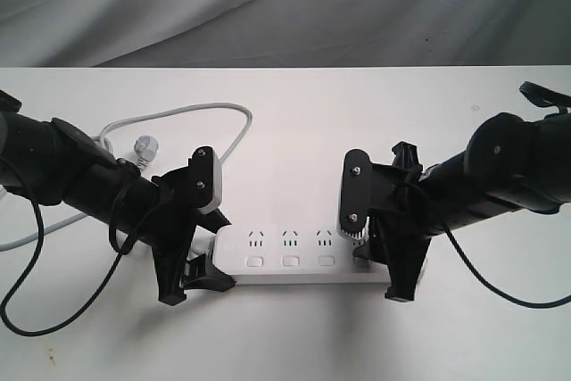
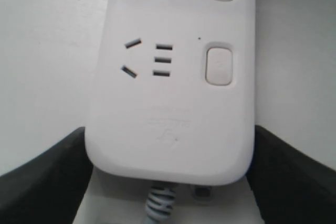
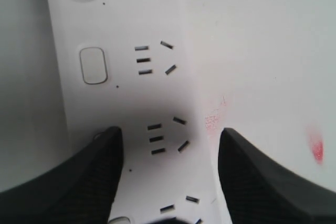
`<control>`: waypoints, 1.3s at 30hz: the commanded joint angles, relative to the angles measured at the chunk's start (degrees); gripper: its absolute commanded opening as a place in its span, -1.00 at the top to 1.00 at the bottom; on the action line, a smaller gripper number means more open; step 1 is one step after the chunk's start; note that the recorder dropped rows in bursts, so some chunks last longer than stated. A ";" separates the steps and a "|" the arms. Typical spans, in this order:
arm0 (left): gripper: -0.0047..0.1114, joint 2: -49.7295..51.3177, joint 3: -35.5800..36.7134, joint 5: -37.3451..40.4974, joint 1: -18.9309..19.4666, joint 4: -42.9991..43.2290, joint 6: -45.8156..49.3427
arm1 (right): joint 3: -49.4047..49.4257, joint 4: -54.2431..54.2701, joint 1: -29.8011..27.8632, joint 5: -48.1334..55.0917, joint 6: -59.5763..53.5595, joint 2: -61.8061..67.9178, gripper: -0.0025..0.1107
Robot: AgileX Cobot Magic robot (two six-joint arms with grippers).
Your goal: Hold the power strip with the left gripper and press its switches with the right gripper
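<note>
Power strip [image 1: 290, 256] clamped beside its cord [image 2: 159, 203] by the left gripper [image 2: 170, 135]; right gripper [image 3: 169, 132] (half open, empty) with one finger [image 3: 89, 177] to be lowered squarely onto a switch [image 3: 93, 65].

Exterior view looks down frontally; 2 close wrist views share the power strip [image 2: 173, 103].

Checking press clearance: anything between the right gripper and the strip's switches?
Nothing visible. The right gripper, jaws open, hangs directly over the power strip; one finger is at the switch row, beside an uncovered switch. The cord lies off the far end.
</note>
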 commanded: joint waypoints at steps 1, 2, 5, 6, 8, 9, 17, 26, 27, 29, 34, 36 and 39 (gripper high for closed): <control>0.16 -0.05 -0.14 -0.01 -0.25 -0.39 0.22 | 0.40 0.06 -0.29 3.25 0.11 2.14 0.04; 0.16 -0.05 -0.14 -0.01 -0.25 -0.39 0.22 | 0.40 0.06 -0.19 3.25 0.11 2.39 0.04; 0.16 -0.05 -0.14 -0.01 -0.25 -0.39 0.22 | 0.40 0.06 -0.19 3.62 0.11 2.38 0.04; 0.16 -0.05 -0.14 -0.01 -0.25 -0.39 0.22 | 0.40 0.06 -0.19 3.62 0.11 2.38 0.04; 0.16 -0.05 -0.14 -0.01 -0.25 -0.39 0.22 | 0.40 0.06 -0.19 3.89 0.11 2.38 0.04; 0.16 -0.05 -0.14 -0.01 -0.25 -0.39 0.22 | 0.40 0.06 -0.19 4.17 0.11 2.38 0.04; 0.16 -0.05 -0.14 -0.01 -0.25 -0.39 0.22 | 2.77 0.06 -0.19 3.07 -1.90 3.32 0.04; 0.16 -0.05 -0.14 -0.01 -0.25 -0.39 0.22 | 2.77 0.49 -0.19 0.53 -1.90 1.45 0.04; 0.16 -0.05 -0.14 -0.01 -0.25 -0.39 0.22 | 2.77 0.49 -0.19 -0.06 -1.90 0.68 0.04; 0.16 -0.05 -0.14 -0.01 -0.25 -0.39 0.22 | 2.77 0.49 -0.19 -0.51 -1.90 -1.62 0.04; 0.16 -0.05 -0.14 -0.01 -0.25 -0.39 0.22 | 2.77 0.49 -1.64 -0.60 -0.69 -7.12 0.04; 0.16 -0.05 -0.14 -0.01 -0.25 -0.39 0.22 | 2.89 0.07 -3.16 0.33 1.04 -8.25 0.04; 0.16 -0.05 -0.14 -0.01 -0.25 -0.39 0.22 | 4.21 -0.03 -5.70 0.81 1.25 -8.82 0.04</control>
